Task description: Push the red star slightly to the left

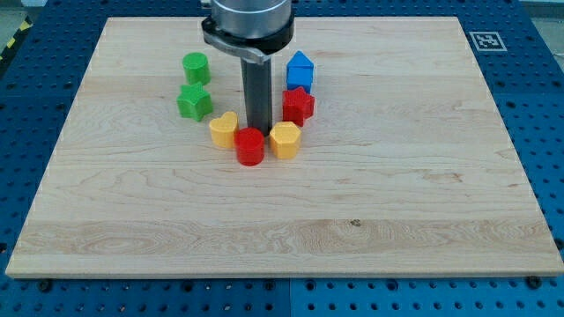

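The red star (298,105) lies on the wooden board just below the blue block (300,69). My rod comes down from the view's top and my tip (259,132) rests on the board just left of the red star, a small gap apart. The tip stands just behind the red cylinder (249,146), between the yellow heart (224,129) and the yellow hexagon (285,139).
A green cylinder (196,68) and a green star (194,102) lie to the left of the rod. The wooden board (397,194) sits on a blue perforated table. A marker tag (486,40) is at the board's top right corner.
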